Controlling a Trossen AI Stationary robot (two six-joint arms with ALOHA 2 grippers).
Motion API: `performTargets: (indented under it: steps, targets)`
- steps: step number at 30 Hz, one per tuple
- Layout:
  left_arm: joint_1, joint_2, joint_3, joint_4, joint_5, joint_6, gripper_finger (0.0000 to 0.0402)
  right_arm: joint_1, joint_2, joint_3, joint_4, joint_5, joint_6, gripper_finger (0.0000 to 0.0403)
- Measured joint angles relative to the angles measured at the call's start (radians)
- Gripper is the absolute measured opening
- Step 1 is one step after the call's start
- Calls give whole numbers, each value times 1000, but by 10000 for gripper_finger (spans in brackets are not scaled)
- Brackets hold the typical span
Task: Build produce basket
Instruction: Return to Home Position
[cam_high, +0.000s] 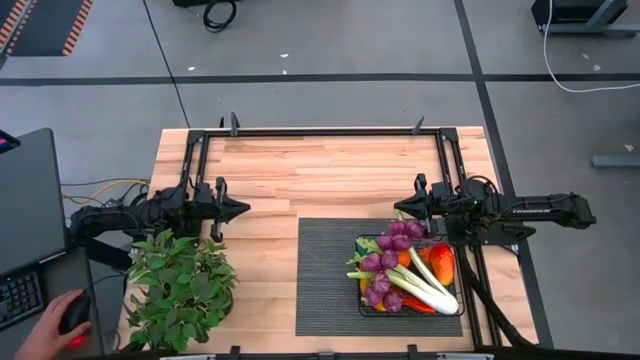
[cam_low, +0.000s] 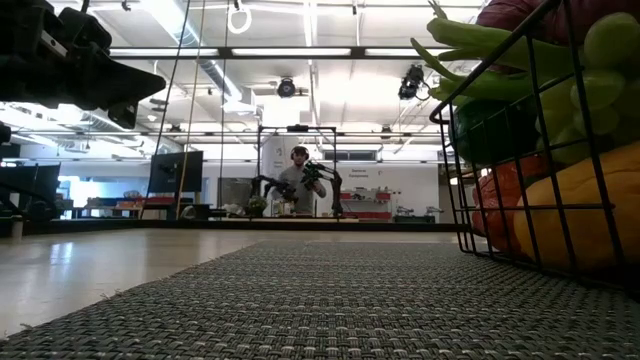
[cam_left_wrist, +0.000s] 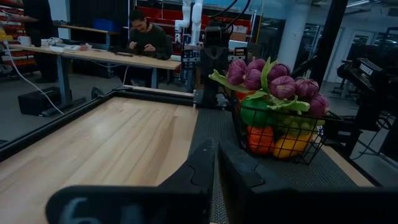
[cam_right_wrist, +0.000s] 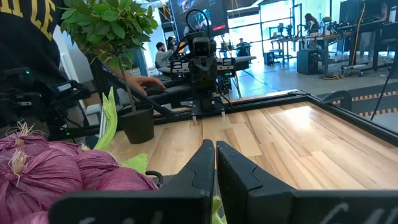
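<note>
Nearest us, the dark ribbed mat (cam_low: 330, 300) runs in coarse woven cords over the pale wooden table (cam_high: 320, 170). On the mat's right part sits the basket (cam_low: 531, 120), a rectangular cage of thin black wire in an open grid. The produce (cam_high: 405, 270) fills it past the rim: glossy orange and yellow rounds against the mesh, papery purple bulbs (cam_left_wrist: 283, 87) heaped on top, a long white-and-green leek (cam_high: 425, 285) lying slantwise. Just beyond its far edge we see the right gripper (cam_high: 400, 210) hanging, fingers pressed together on nothing. The left gripper (cam_high: 240, 209) hovers over bare wood beside a leafy potted plant (cam_high: 180, 290), fingers likewise closed and empty. Farther off, a person (cam_low: 299, 180) shows in the room.
</note>
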Motion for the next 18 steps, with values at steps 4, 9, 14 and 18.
performTargets:
  steps: [4, 9, 14, 18]
  targets:
    - [0, 0, 0, 0, 0, 0, 20, 0, 0, 0, 0, 0, 0, 22]
    - [0, 0, 0, 0, 0, 0, 17, 0, 0, 0, 0, 0, 0, 22]
    - [0, 0, 0, 0, 0, 0, 24, 0, 0, 0, 0, 0, 0, 22]
    - [0, 0, 0, 0, 0, 0, 29, 0, 0, 0, 0, 0, 0, 23]
